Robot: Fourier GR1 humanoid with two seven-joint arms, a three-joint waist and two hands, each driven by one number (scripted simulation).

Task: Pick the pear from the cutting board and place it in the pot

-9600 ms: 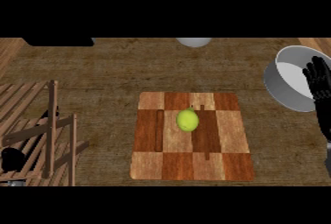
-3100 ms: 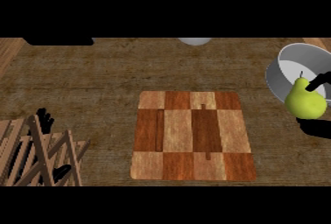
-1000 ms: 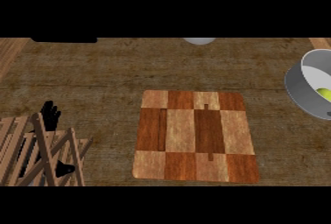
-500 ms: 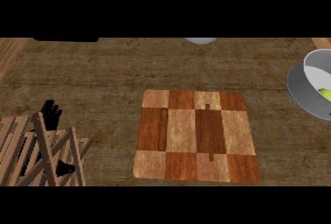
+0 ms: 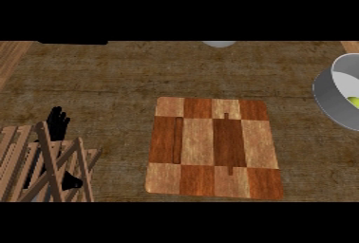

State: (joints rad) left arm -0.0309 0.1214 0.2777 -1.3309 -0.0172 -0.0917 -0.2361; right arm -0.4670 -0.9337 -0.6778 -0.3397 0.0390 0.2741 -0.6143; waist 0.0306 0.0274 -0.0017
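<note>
The pear (image 5: 353, 101) had left the cutting board (image 5: 214, 147) for the pot (image 5: 324, 97), so we thought the job done; our right hand was gone from sight, our left hand (image 5: 57, 122) rested straight-fingered, holding nothing.

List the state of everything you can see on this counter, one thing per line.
Checkered wooden cutting board: flat, nothing on it.
Grey metal pot: upright at the right edge, holding the pear.
Yellow-green pear: inside the pot, partly cut off by the view's edge.
Black left hand: open, fingers up, resting beside the rack, holding nothing.
Slatted wooden rack: standing at lower left.
Right hand: not in view.
</note>
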